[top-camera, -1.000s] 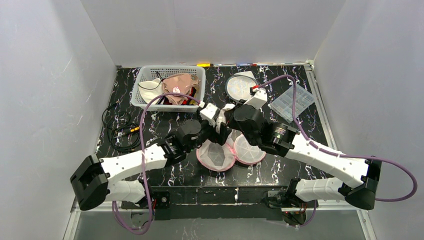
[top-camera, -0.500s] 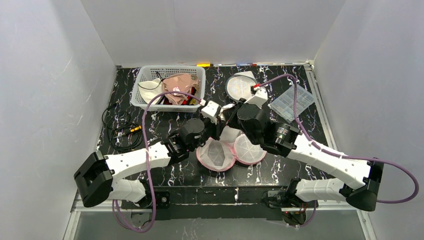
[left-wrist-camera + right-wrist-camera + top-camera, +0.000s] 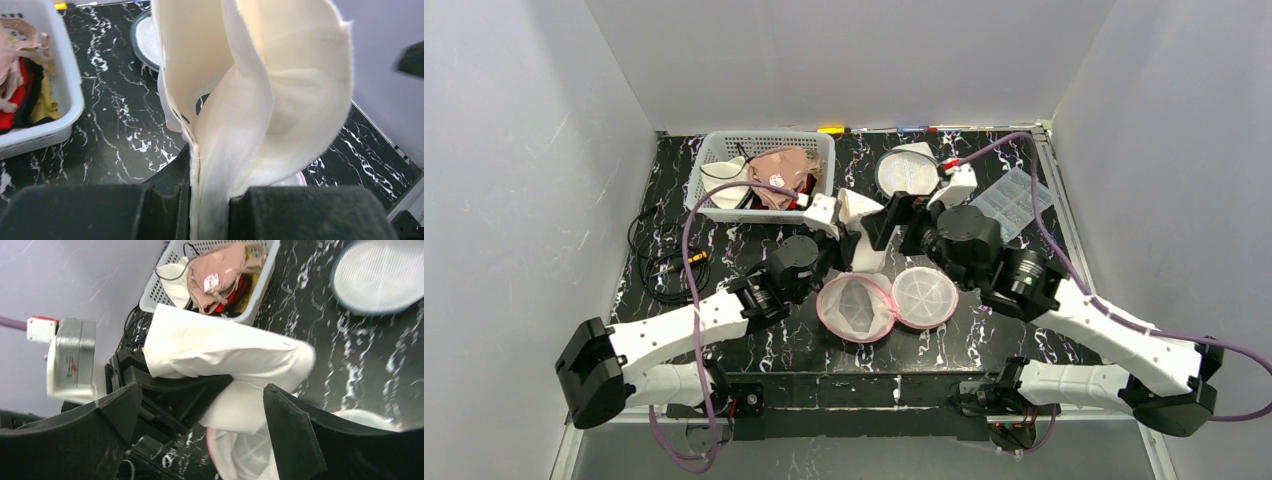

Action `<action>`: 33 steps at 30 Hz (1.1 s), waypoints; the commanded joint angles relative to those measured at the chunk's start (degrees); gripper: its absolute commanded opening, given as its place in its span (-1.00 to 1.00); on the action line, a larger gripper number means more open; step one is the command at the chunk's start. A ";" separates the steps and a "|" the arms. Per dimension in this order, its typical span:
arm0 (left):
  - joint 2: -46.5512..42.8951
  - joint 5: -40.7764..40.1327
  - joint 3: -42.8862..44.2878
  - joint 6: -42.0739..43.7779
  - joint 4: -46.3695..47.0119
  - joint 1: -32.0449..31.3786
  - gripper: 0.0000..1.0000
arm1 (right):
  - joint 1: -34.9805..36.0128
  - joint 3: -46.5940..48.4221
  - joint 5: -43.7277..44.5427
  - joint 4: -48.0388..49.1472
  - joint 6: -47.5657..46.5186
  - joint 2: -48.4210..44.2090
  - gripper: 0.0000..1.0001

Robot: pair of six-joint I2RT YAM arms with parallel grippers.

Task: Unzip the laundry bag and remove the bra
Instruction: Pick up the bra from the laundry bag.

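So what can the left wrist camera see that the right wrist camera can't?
Only the left wrist: a close-up of the cream bra squeezed in the shut left gripper.
Only the right wrist: the right gripper wide open and holding nothing, plus the grey box on the left arm.
Both: the bra, the white basket of clothes, the round mesh bag and the black marble table.

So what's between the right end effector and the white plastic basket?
The cream padded bra, pinched in the left end effector, fills that stretch; the right wrist view shows it best.
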 commanded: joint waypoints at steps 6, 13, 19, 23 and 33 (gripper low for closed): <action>-0.14 8.99 18.13 -14.72 -29.23 12.20 -1.00 | 0.10 -9.86 2.68 4.02 -24.17 -21.04 0.97; 3.54 33.14 22.72 -25.28 -31.22 31.33 -1.00 | 0.09 -21.37 -0.18 5.24 -23.85 -31.33 0.97; 5.01 45.48 23.43 -31.12 -24.83 42.86 -1.00 | 0.06 -27.90 -2.36 5.07 -21.62 -34.74 0.97; 7.02 49.80 25.12 -32.90 -23.18 49.41 -1.00 | 0.08 -30.72 3.08 3.71 -15.54 -34.96 0.97; 17.63 54.51 34.20 -28.57 -29.22 57.87 -1.00 | 0.08 -35.34 -5.62 6.72 -14.51 -30.68 0.97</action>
